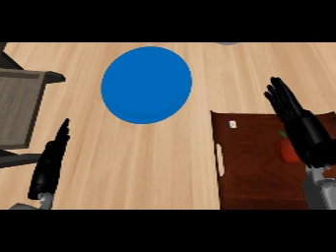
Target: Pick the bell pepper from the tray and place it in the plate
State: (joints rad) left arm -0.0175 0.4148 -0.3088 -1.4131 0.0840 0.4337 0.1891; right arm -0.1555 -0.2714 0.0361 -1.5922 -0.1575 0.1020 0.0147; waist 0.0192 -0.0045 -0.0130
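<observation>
A red bell pepper [286, 148] with a green stem lies on the dark brown tray [251, 162] at the lower right. My right hand [301, 125] hovers over the tray with straight fingers pointing away, covering the pepper's right side. A blue plate [146, 84] rests on the wooden counter, up and to the left of the tray. At the lower left my left hand [50, 165] stays open, fingers up, apart from everything.
A dark frame with a grey-brown panel [7, 108] stands at the left edge. A small white object [233, 124] sits near the tray's far-left corner. A grey rim [227, 43] peeks in at the top.
</observation>
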